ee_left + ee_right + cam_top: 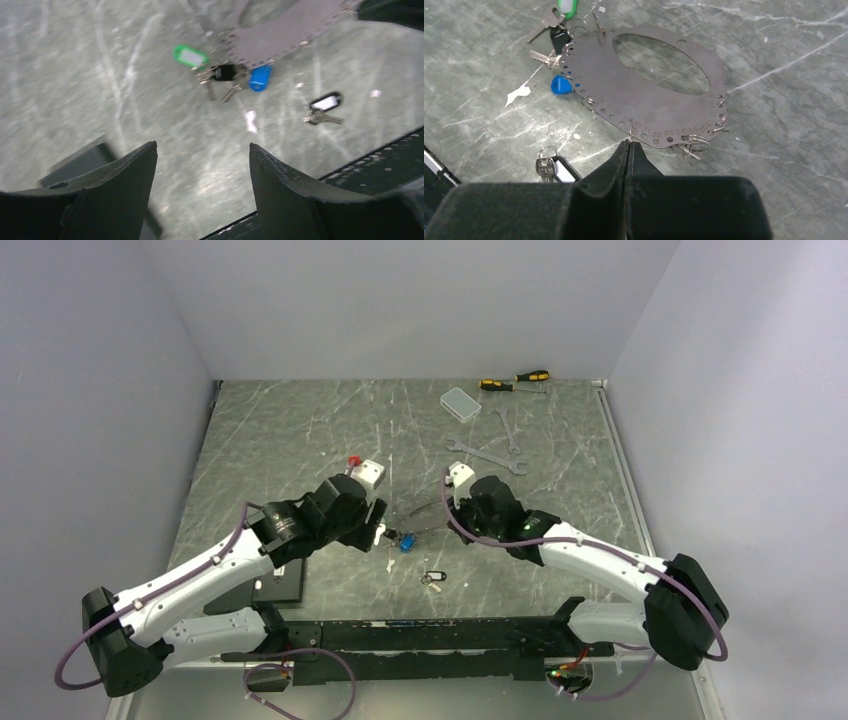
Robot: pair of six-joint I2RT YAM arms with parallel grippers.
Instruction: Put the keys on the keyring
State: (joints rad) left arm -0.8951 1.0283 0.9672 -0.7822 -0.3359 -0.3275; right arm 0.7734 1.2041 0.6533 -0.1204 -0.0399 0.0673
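Right wrist view reads stamped numbers 21, 22, 23, 24 along the near rim of the keyring [624, 95], a flat grey metal plate with an oval hole at frame centre. The right gripper [630, 144] is pinched together there on one of its small wire loops. Green, black and blue keys [560, 85] cluster at its upper-left edge and a black-tagged key [546, 162] lies apart at lower left, while the left gripper [201, 146] stands apart, holding nothing, over the grey marbled table [75, 75] between pale walls [400, 300].
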